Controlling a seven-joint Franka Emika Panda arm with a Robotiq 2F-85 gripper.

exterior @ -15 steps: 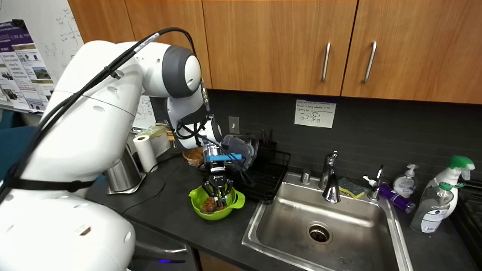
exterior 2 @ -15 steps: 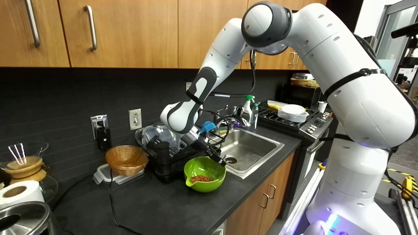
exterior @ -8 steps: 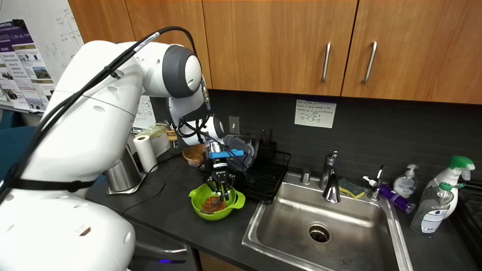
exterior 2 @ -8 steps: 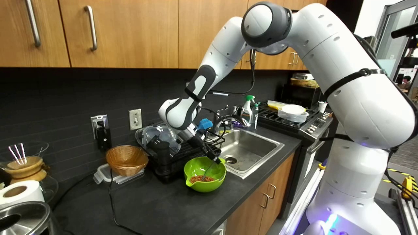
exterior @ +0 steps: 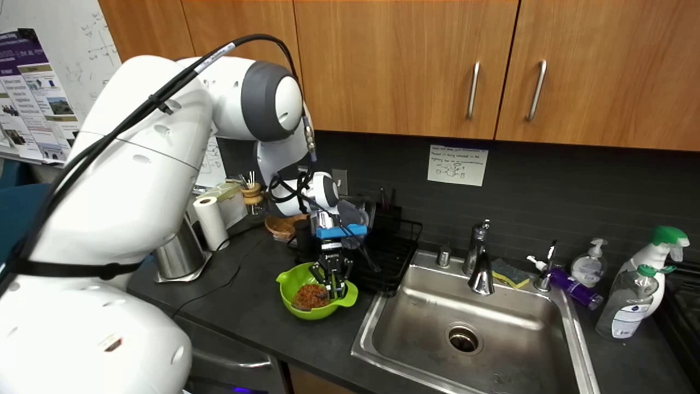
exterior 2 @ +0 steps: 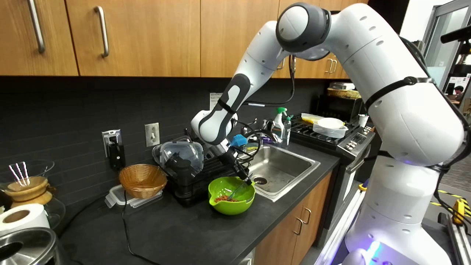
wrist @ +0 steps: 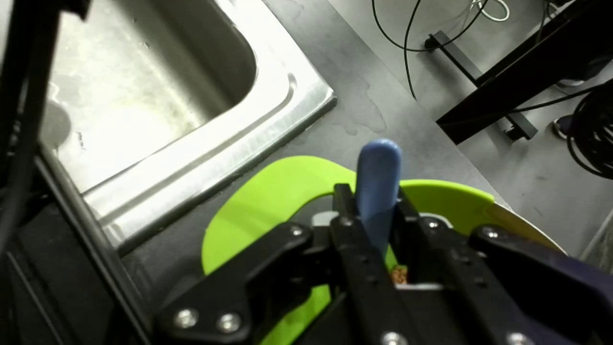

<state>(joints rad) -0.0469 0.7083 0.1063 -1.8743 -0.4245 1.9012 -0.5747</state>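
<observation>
Kettle (exterior: 176, 254) of brushed metal stands at the left of the dark table (exterior: 249, 298) in an exterior view, a paper towel roll (exterior: 211, 223) upright just behind it. Next, set well back, is a wicker basket (exterior: 283, 227). Nearer the front and farther right sits the lime-green bowl (exterior: 322, 314), spout to the left, handle to the right, a reddish-brown crumbly heap (exterior: 307, 298) inside. Over the bowl's right part, the end effector (exterior: 334, 290) grasps a utensil (wrist: 378, 191): in the wrist view its blue end stands up between the fingers, and in an exterior view its thin shaft (exterior 2: 236, 191) slants down into the bowl. Right of these come a black dish rack (exterior: 398, 257), the steel sink (exterior: 415, 345), its faucet (exterior: 480, 262), a sponge (exterior: 509, 273), a slanting purple bottle (exterior: 577, 287) and a green-headed spray bottle (exterior: 668, 241).
</observation>
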